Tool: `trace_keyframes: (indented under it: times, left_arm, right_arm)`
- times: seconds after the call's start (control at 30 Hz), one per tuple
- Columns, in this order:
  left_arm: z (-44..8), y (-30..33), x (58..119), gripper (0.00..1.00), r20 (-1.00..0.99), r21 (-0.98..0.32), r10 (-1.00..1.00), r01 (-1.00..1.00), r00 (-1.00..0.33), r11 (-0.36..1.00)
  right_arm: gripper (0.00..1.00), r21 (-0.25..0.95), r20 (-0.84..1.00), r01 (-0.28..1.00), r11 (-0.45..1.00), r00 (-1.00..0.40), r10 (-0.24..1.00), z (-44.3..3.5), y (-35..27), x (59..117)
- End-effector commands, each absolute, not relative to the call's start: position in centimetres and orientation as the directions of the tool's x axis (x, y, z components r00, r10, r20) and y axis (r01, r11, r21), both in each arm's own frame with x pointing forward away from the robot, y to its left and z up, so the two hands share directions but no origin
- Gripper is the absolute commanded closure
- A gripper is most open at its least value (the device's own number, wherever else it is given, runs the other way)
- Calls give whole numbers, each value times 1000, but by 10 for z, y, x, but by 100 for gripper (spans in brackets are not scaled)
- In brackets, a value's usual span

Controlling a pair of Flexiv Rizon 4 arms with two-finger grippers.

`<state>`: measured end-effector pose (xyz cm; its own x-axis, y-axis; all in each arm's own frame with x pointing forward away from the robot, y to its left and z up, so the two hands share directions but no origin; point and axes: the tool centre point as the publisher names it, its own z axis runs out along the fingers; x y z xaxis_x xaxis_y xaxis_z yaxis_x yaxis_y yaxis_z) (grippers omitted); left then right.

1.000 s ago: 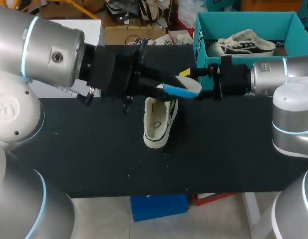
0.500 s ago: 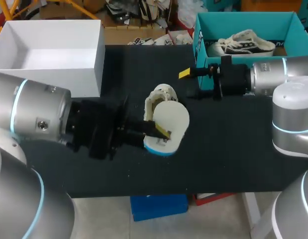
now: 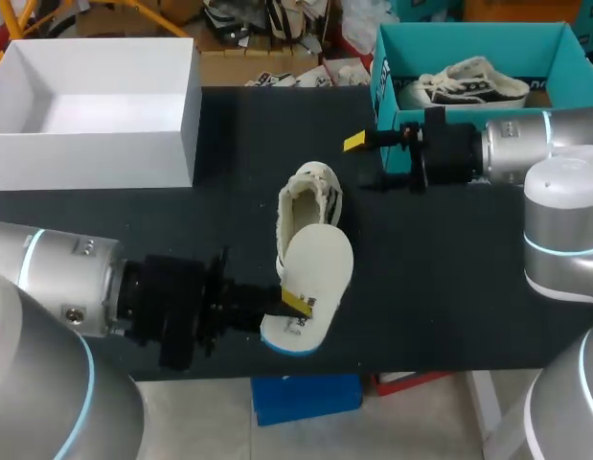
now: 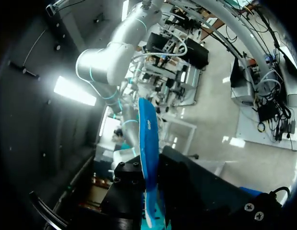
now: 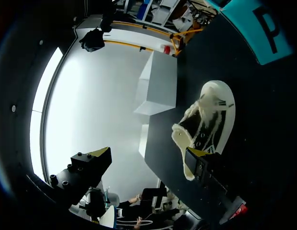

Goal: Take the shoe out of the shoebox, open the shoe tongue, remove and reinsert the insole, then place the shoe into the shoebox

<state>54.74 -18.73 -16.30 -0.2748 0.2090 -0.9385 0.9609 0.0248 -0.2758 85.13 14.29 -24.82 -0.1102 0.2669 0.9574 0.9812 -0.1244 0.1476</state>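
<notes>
Insole (image 3: pixel 315 268) out of the shoe, pinched in your left arm's fingers.
Your left gripper (image 3: pixel 294 301) sits at the near edge of the worktop (image 3: pixel 449 278), fingers clamped on one end of the insole, pale face up and blue underside down. The shoe (image 3: pixel 310 196) rests mid-worktop, opening upward, just beyond the insole's far end. Your right gripper (image 5: pixel 147 154) hangs beside the teal shoebox (image 3: pixel 392 91), fingers spread wide around nothing, the shoe ahead of them. A second shoe (image 3: pixel 464 81) lies inside the shoebox.
</notes>
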Motion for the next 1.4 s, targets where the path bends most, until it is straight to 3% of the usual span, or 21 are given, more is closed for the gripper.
trace_keyframes:
  times: [0.03,0.7,0.87,1.4]
  left_arm:
    - [-201,-182,530,100,-974,-217,52,975,-220,49]
    - [-250,-173,584,100,-996,62,76,993,55,102]
    - [-265,-169,608,100,-997,38,77,989,27,140]
    - [-270,-176,605,100,-996,60,77,989,49,134]
  right_arm:
    - [0,148,958,981,-127,-110,266,-249,144,851]
    - [0,148,958,981,-127,-110,266,-249,144,851]
    - [0,148,958,981,-127,-110,266,-249,144,851]
    - [0,148,958,981,-127,-110,266,-249,144,851]
